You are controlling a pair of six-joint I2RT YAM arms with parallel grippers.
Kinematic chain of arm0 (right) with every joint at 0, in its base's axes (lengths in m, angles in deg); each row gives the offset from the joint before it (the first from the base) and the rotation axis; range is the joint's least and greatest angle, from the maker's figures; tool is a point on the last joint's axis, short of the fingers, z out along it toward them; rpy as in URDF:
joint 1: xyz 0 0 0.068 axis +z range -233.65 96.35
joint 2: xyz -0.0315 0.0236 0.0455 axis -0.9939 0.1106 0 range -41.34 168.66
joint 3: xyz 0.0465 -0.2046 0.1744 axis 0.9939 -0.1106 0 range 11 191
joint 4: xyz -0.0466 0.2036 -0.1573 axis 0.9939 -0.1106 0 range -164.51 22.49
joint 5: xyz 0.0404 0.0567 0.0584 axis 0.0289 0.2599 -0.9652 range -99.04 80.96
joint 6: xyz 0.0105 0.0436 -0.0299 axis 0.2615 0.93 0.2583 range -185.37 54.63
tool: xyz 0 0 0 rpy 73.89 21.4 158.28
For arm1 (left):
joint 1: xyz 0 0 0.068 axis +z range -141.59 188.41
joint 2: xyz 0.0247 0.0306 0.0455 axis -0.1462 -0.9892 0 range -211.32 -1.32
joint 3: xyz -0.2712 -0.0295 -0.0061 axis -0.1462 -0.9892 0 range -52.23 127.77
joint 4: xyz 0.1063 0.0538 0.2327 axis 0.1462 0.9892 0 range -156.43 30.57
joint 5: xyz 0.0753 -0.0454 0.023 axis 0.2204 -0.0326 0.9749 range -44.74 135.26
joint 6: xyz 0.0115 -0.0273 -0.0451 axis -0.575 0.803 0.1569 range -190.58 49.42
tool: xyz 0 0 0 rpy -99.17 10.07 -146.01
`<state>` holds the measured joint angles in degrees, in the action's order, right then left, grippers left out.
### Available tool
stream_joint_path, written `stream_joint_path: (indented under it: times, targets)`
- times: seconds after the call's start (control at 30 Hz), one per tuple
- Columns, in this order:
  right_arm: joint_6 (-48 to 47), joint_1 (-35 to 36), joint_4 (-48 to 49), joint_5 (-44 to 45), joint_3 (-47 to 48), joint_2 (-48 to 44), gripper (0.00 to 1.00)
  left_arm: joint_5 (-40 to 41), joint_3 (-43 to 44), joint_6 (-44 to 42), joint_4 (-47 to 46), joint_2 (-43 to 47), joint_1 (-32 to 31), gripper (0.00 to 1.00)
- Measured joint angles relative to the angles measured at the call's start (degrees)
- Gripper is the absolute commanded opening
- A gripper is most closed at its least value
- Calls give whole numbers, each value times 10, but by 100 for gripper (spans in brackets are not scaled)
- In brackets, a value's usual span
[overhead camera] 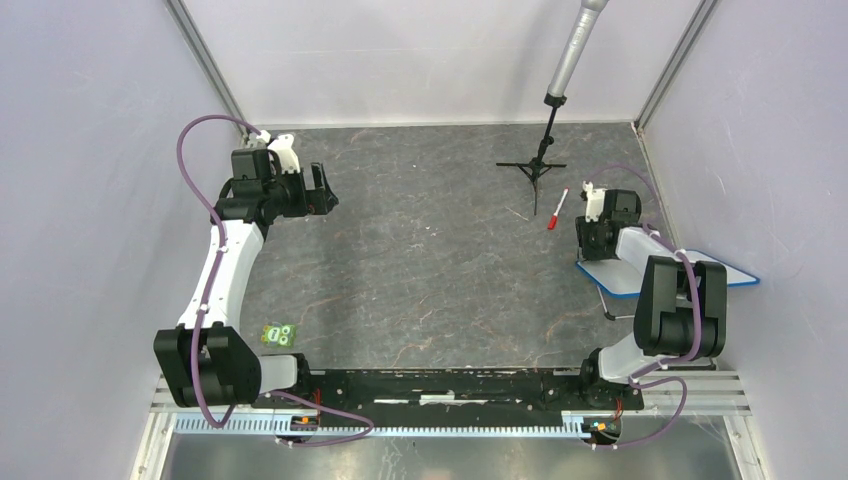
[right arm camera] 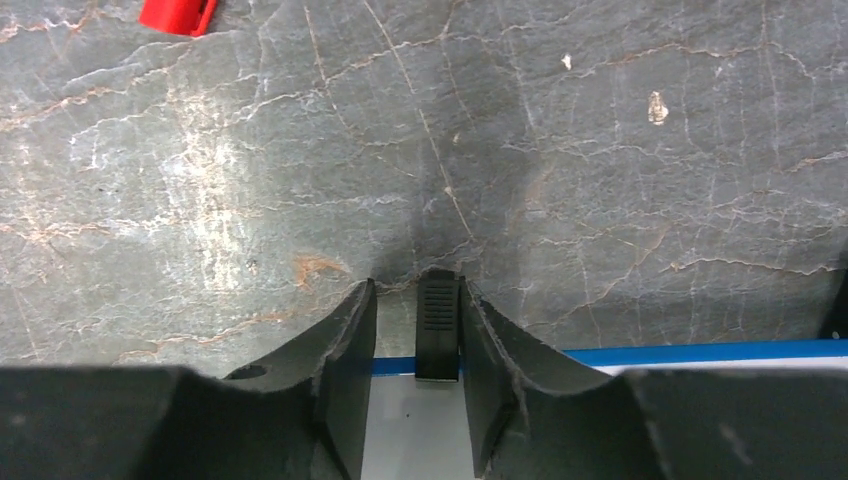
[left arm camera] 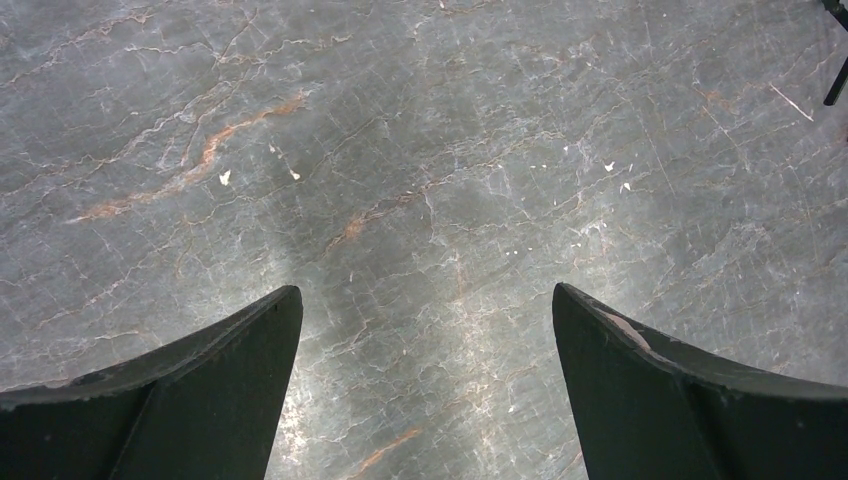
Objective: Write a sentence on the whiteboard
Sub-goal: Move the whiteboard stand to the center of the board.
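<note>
The whiteboard (overhead camera: 737, 273), white with a blue rim, lies at the right under my right arm. No sentence shows on the parts I can see. My right gripper (overhead camera: 592, 250) is at its left edge. In the right wrist view its jaws (right arm camera: 418, 290) are narrowly open around a black foot (right arm camera: 437, 325) on the rim of the board (right arm camera: 700, 352). The foot touches the right finger, with a gap on the left. A red-capped marker (overhead camera: 556, 210) lies on the table beyond, its red end showing in the wrist view (right arm camera: 178, 14). My left gripper (overhead camera: 322, 190) is open and empty at far left (left arm camera: 425, 300).
A black tripod stand (overhead camera: 538, 165) with a grey pole stands at the back, just beyond the marker. A small green sticker (overhead camera: 277, 335) lies near the left arm's base. White walls close in the table on the left, back and right.
</note>
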<state>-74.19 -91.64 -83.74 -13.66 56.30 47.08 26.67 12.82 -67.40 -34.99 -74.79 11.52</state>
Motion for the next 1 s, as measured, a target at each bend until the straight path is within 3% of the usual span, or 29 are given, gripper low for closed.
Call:
stream_joint_path:
  times: [0.3,0.6,1.0]
  targets:
    - [-15,-5,10,-2,-12,-7,0,0,0,1,-3,0,0,100]
    - [-51,45,7,-4,-28,-24,0,1,0,4,-3,0,0,100]
    - [-102,210,-7,-24,-35,-34,0,5,-2,5,-3,0,0,100]
